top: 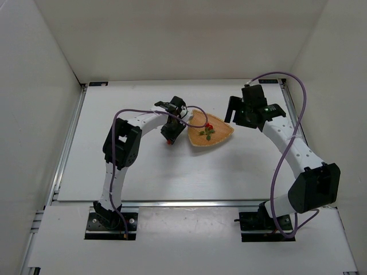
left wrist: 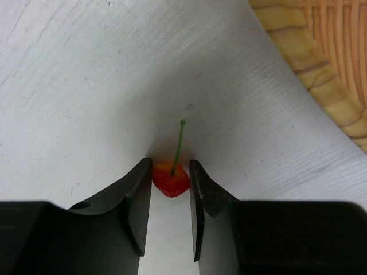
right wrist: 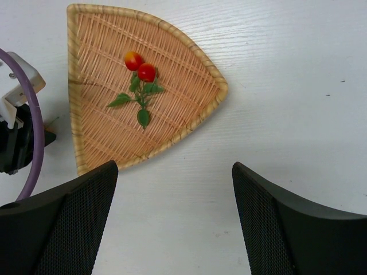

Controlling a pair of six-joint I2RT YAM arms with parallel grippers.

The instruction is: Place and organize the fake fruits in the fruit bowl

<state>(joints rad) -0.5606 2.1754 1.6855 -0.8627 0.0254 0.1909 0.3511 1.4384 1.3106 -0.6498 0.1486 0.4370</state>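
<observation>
Left hand [left wrist: 171, 167]: narrowed onto a single loose cherry [left wrist: 170, 181], one finger against each flank, stem pointing away. The fruit sits low on the tabletop [left wrist: 86, 86], just beside the wicker fruit bowl [left wrist: 304, 54] (outside its rim, hence the pinch, judged a pickup).

Right hand [right wrist: 175, 220]: spread wide, empty, hovering near the bowl's other side, probably to stay clear.

Bowl contents: leafed sprig of two cherries [right wrist: 141, 70], lying mid-dish.

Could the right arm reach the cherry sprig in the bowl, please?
Probably yes: the open right end effector hangs near the wicker bowl, the cherry sprig lies uncovered, and the left end effector clamps a single cherry outside it.
</observation>
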